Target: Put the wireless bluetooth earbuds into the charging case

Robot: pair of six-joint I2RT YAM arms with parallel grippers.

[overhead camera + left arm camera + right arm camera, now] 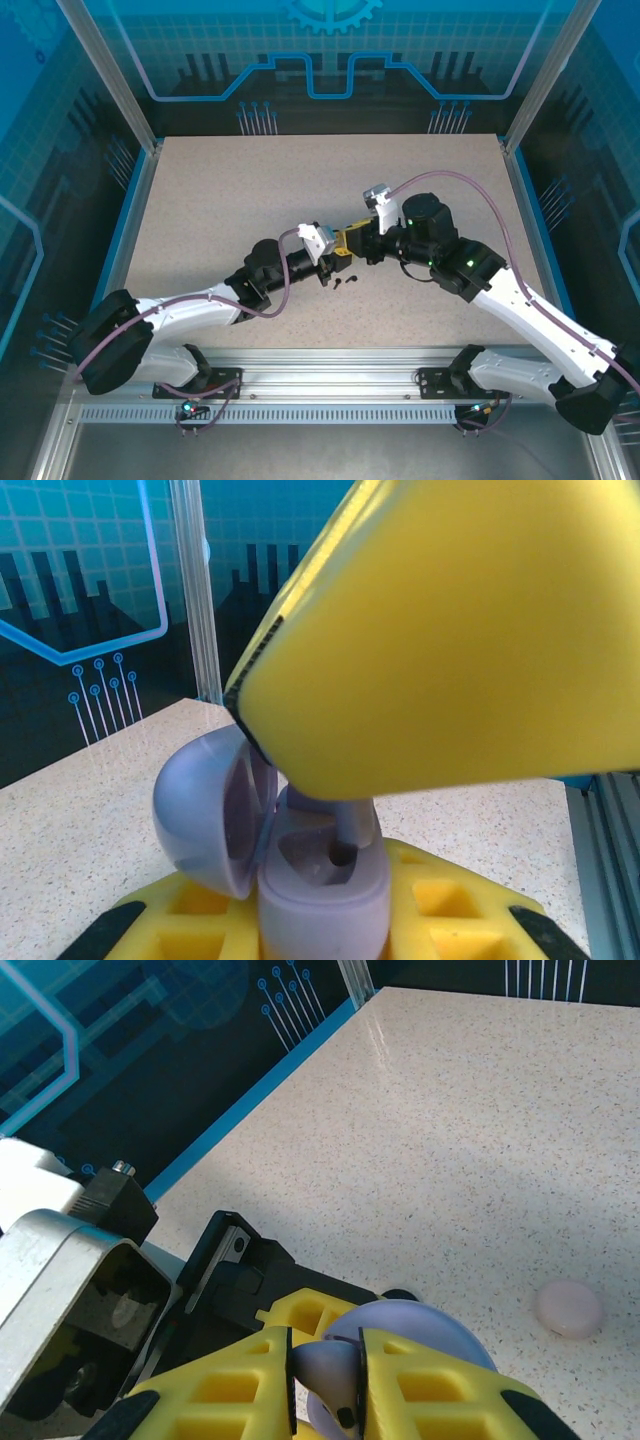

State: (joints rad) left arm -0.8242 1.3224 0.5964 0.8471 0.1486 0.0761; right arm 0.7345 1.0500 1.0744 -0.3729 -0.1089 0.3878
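Okay, overhead: left gripper (340, 256) and right gripper (363, 246) are meeting. Left wrist: left one's clamping the open case (322, 895), earbud (352, 825) entering. Right wrist: right one's pinching that earbud; probably needing a straight push next, then release.

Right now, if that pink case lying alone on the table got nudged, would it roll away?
Probably it would skid or wobble more than roll: the pink case looks like a low, smooth dome resting flat on the table. Its rounded shell would likely slip under a sideways squeeze.
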